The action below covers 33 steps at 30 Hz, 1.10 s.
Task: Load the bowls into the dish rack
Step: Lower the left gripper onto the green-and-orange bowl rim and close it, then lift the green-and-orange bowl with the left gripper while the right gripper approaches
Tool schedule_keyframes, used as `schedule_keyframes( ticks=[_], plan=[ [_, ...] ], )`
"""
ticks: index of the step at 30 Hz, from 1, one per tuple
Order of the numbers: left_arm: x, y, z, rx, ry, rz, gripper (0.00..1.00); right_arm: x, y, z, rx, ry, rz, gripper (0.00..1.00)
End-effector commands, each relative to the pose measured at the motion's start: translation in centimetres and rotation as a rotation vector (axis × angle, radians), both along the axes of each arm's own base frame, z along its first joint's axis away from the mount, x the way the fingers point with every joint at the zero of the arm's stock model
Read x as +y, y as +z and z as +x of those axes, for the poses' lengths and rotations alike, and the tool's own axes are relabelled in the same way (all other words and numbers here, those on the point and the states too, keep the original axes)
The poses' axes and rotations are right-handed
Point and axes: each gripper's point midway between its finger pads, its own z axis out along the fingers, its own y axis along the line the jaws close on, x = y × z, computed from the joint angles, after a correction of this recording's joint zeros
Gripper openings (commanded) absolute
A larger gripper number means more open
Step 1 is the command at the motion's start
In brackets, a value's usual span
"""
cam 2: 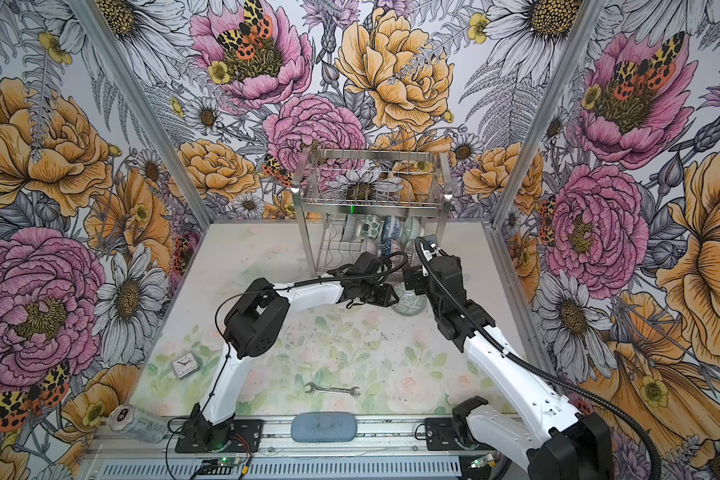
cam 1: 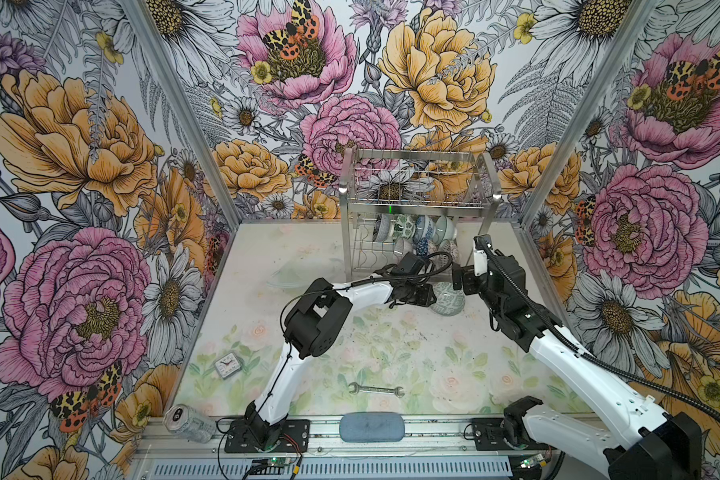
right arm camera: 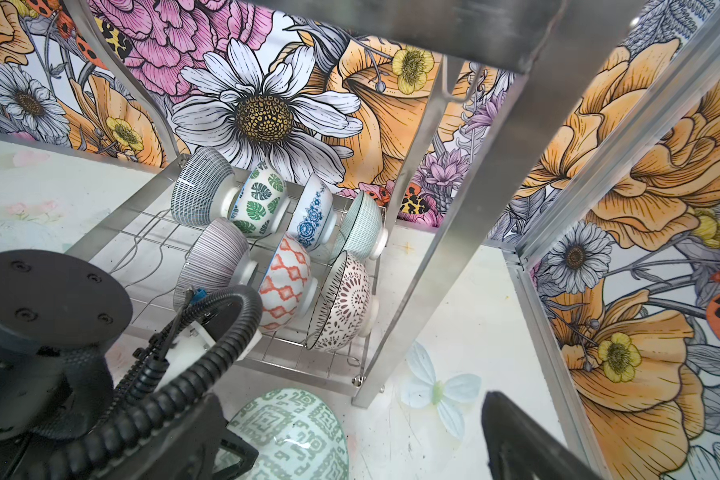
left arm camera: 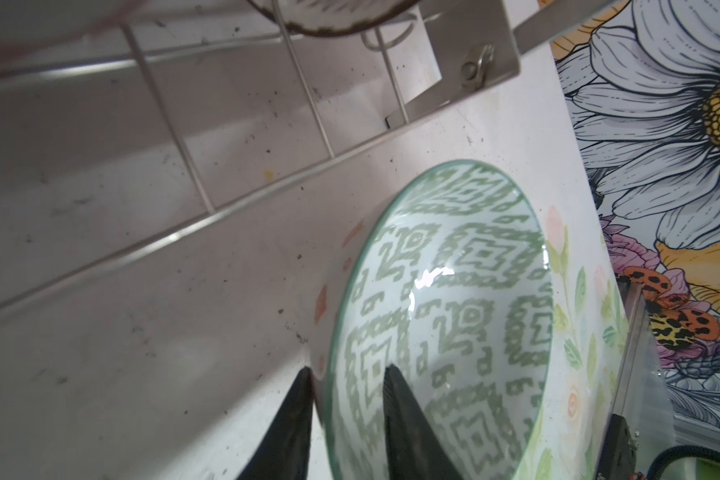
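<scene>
On the table (cam 1: 391, 357) we see the dish rack (cam 1: 417, 203) at 12 o'clock; the green-patterned bowl (cam 1: 447, 298) tilts at its 5 o'clock. The left gripper (left arm camera: 346, 370) pinches the bowl's rim, one jaw inside, one outside. The right gripper (cam 1: 460, 279), at the bowl's 1 o'clock, stands wide and empty.

Place: most likely a robot test cell in a lab, not a real kitchen.
Walls: flat panels of bold flower-and-moth wallpaper (cam 1: 80, 166) close in three sides, joined by bare aluminium corner posts (cam 1: 208, 162).
Machines: a white-and-black left arm (cam 1: 275, 386) and right arm (cam 1: 599, 374) are bolted to a grey metal rail (cam 1: 433, 434) along the lower edge. Loose wires and a small lit circuit board (cam 1: 273, 460) sit beneath it.
Surface: a pale rose-printed table sheet (cam 1: 391, 353), speckled with dirt.
Props: an unrelated mix. A shiny steel wire dish rack (cam 1: 416, 183) stands at upper centre. Lower down lie a small white alarm clock (cam 1: 227, 365), a steel open-ended spanner (cam 1: 376, 389) and a silver drink can (cam 1: 188, 423).
</scene>
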Motion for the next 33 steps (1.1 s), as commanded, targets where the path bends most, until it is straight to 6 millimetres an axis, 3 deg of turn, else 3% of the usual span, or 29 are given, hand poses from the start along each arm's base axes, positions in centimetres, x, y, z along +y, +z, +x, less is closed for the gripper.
schedule_keyframes(
  ticks=[1, 9, 17, 26, 33],
  plan=[
    [-0.4, 1.0, 0.2, -0.037, -0.019, 0.005, 0.23, 0.1, 0.2, -0.2, -0.007, 0.007, 0.020, 0.98],
    [0.7, 2.0, 0.2, -0.063, -0.010, 0.024, 0.00, 0.0, 0.7, -0.5, -0.021, 0.011, 0.030, 0.98],
    [3.9, 4.4, -1.0, -0.098, -0.001, 0.037, 0.00, 0.2, 1.0, -1.1, -0.018, 0.032, 0.049, 1.00],
    [11.8, 11.5, -0.5, -0.258, 0.130, 0.065, 0.00, 2.3, 2.4, -1.3, -0.019, 0.119, 0.134, 1.00],
    [18.3, 14.5, 1.9, -0.397, 0.278, 0.168, 0.00, 6.8, 3.9, -1.2, -0.018, 0.245, 0.152, 1.00]
  ],
)
